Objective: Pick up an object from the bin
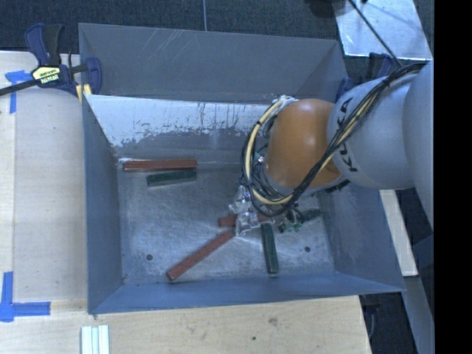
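Low over the front-middle of the bin floor, the gripper (246, 220) sits at the upper end of a long reddish-brown stick (199, 255).

That stick is a flat, narrow strip with straight edges and a matte brick-brown face, lying slantwise from near the front wall up and rightward to the gripper. A dark green strip (271, 251) of similar shape lies just beside it on the right, pointing at the front wall. Two more strips (159, 165), one brown and one green, lie side by side near the back wall, well apart from the gripper. The grey metal bin (103, 220) has a scuffed, speckled floor and a scratched back wall. A glossy orange cover (299, 142) and looped cables overhang the gripper, so I cannot tell whether it is apart or closed.
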`<state>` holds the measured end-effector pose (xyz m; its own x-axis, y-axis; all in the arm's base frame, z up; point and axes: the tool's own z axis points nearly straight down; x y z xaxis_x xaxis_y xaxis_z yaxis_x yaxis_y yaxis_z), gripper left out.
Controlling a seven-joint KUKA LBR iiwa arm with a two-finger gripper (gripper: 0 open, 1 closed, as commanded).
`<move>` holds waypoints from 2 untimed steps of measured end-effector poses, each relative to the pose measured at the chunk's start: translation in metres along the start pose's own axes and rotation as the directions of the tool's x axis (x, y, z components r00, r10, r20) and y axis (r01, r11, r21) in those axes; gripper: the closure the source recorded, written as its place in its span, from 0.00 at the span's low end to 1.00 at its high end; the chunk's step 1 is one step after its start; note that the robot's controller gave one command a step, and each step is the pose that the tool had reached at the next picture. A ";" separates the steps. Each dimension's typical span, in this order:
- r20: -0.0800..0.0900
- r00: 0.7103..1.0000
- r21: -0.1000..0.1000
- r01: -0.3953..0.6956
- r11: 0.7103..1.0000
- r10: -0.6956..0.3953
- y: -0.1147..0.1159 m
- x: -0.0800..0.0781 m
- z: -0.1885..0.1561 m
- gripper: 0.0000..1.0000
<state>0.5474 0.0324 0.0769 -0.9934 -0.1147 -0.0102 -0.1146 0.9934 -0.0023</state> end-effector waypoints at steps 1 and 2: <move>0.000 1.000 0.000 0.000 1.000 0.000 0.000 0.000 0.000 1.00; 0.002 0.976 -0.001 0.216 0.976 -0.216 -0.017 -0.006 -0.170 1.00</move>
